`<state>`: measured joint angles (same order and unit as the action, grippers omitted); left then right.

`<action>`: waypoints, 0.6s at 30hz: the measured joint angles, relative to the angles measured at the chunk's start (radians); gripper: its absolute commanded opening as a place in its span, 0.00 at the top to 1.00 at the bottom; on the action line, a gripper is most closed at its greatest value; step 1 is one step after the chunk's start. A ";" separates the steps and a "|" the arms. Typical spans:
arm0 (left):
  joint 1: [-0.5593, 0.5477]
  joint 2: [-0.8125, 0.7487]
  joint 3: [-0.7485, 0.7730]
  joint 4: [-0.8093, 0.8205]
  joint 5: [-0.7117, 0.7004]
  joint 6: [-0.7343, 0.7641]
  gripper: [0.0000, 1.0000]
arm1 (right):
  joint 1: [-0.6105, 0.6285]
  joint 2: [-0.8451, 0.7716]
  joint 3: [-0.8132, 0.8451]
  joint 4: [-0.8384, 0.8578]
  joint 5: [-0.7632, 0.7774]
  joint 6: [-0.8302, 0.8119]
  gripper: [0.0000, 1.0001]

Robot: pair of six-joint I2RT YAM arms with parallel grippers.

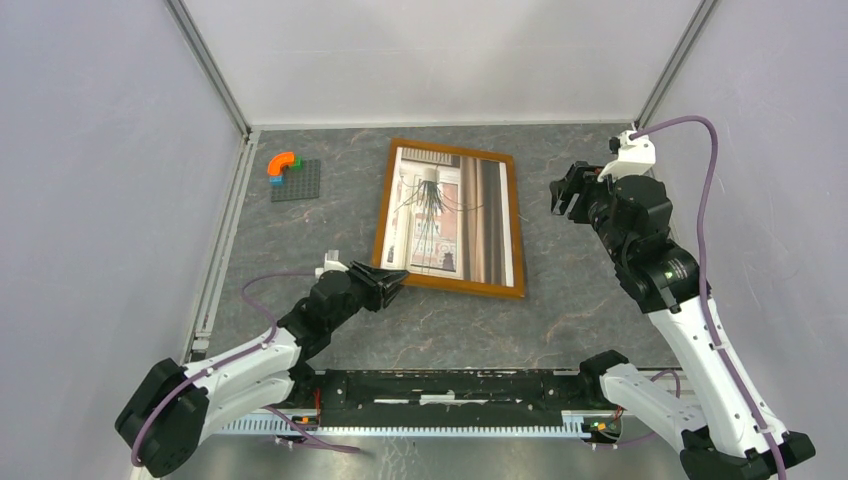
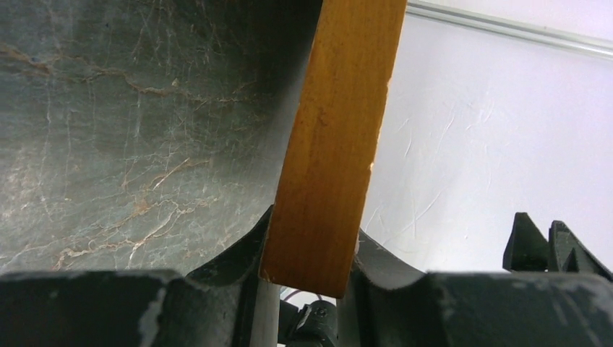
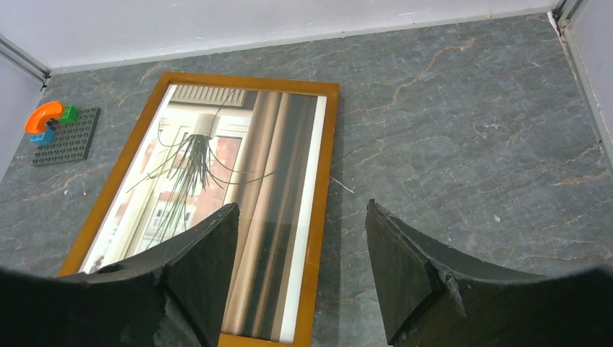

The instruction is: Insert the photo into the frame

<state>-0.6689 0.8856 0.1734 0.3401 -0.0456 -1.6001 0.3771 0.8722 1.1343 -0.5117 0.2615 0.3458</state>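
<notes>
The photo [image 1: 447, 212] is seen lying inside the frame [image 1: 460, 286], whose near side is lifted off the table [image 1: 600, 320], the frame's near left corner is pinched by the left gripper [image 1: 398, 283], the right gripper [image 3: 301, 210] is held spread and empty, and little is judged left.

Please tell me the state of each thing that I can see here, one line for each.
frame, near side lifted off the table, near left corner gripped
photo, inside the frame, picture side up
left gripper, shut on the frame
right gripper, open, empty, beside the frame
orange brick, resting on the grey plate
</notes>
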 measured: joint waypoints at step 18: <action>0.007 0.064 0.000 -0.128 0.002 -0.170 0.52 | 0.000 -0.031 -0.010 -0.008 -0.015 0.000 0.31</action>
<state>-0.6621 0.9493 0.1730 0.2123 -0.0441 -1.7702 0.3771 0.8417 1.1248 -0.5194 0.2466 0.3462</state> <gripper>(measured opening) 0.386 0.694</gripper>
